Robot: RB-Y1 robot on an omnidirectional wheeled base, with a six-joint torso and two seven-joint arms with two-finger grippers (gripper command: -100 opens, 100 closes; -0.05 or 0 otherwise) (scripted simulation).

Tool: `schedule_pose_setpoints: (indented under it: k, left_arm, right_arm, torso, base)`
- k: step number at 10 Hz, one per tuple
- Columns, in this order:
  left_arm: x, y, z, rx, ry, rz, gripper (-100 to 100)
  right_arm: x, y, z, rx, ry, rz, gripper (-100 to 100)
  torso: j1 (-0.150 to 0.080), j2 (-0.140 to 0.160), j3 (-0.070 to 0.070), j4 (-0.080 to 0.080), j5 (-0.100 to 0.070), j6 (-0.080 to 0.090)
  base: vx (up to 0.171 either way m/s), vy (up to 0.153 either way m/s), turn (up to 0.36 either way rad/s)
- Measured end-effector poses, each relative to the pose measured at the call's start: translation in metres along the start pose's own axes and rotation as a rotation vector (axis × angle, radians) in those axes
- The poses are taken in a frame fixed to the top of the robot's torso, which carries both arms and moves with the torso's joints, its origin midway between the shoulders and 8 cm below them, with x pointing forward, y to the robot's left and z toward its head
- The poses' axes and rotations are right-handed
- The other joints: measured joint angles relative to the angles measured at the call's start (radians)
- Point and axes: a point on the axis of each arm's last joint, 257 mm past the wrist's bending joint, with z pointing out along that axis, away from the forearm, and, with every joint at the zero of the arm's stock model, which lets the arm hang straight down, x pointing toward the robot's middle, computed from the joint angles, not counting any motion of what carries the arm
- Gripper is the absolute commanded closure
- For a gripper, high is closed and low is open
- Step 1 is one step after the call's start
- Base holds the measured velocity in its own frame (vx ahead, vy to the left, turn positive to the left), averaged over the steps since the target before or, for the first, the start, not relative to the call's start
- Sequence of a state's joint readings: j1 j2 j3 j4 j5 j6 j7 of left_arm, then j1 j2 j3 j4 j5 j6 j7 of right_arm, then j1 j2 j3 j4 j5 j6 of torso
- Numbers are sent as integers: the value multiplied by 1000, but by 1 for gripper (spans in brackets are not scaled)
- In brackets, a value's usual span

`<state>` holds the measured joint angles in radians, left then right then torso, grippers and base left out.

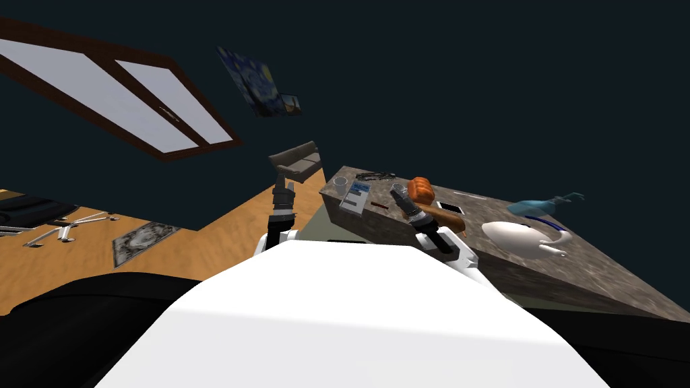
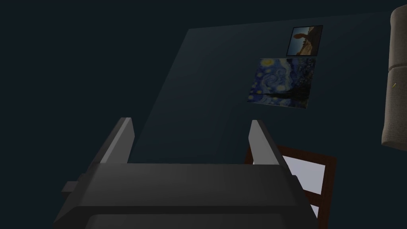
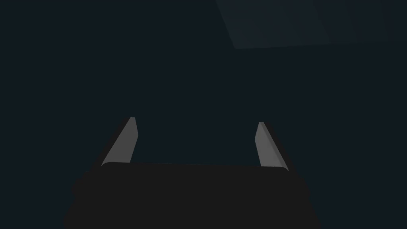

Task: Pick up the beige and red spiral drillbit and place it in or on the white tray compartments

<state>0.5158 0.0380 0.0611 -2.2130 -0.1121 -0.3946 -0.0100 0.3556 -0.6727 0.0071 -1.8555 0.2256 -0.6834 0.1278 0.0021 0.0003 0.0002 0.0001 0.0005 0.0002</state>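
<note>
Nearby, drillbit point(image 1: 379, 204) on counter point(image 1: 539, 269), beside spread right fingers point(image 3: 123, 143)

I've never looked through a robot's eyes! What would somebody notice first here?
Probably the bright orange lump on the mottled brown counter, close by my right arm. Then the big white teapot-like thing nearer the counter's right end, with a blue spray bottle behind it, and the swirly blue-and-yellow painting on the dark wall.
</note>
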Motion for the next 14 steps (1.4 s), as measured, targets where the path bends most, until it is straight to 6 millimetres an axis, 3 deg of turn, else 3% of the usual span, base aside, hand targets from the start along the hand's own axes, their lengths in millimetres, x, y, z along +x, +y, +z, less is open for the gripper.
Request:
schedule_pose_setpoints:
  k: [9, 14]
  left_arm:
    - [0, 0, 0, 0, 0, 0, 0]
    - [0, 0, 0, 0, 0, 0, 0]
  right_arm:
    - [22, -57, -27, 43, 281, -210, -100]
    - [36, -99, -62, 87, 471, -319, -100]
  torso:
    - [0, 0, 0, 0, 0, 0]
    - [-1, 0, 0, 0, 0, 0]
  base:
    - [-8, 37, 80]
    - [-4, 33, 141]
